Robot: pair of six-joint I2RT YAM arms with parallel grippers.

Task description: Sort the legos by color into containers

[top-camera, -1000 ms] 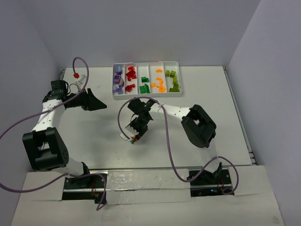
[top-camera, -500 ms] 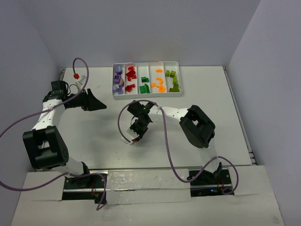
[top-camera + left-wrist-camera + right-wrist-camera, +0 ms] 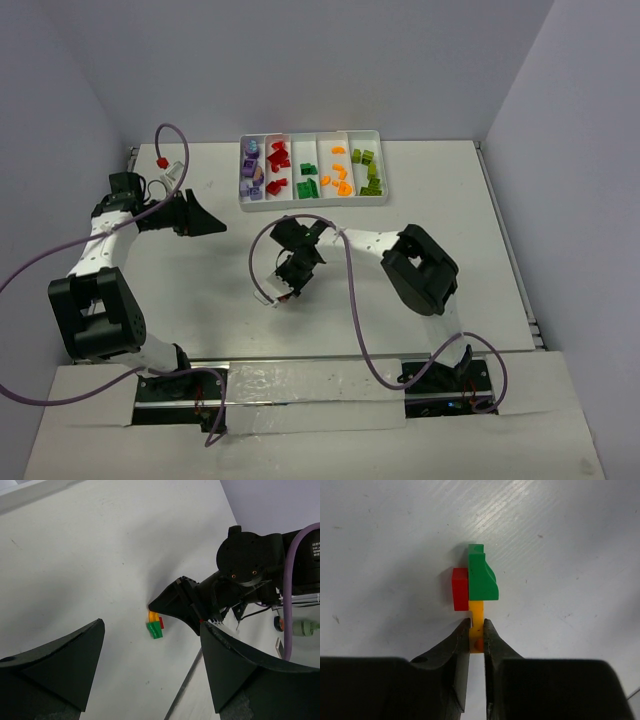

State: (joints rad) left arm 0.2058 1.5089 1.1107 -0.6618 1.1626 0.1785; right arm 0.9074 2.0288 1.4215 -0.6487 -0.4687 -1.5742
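My right gripper (image 3: 477,630) is shut on a small yellow lego (image 3: 477,617). A dark green lego (image 3: 482,579) and a red lego (image 3: 460,588) sit joined at the yellow one's far end, at the table surface. In the top view this gripper (image 3: 286,288) points down near the table's middle. The left wrist view also shows the lego cluster (image 3: 155,627) at the right gripper's tip (image 3: 172,611). My left gripper (image 3: 207,222) is open and empty at the left of the table. The white tray (image 3: 312,134) at the back holds sorted purple, red, green, orange and lime legos.
A purple cable (image 3: 355,310) loops from the right arm across the table's middle. The right arm's elbow (image 3: 420,268) stands to the right of the cluster. Walls close in the table at the back and both sides.
The right arm has lowered slightly, with the gripper closing on the lego cluster. The left arm has not moved.
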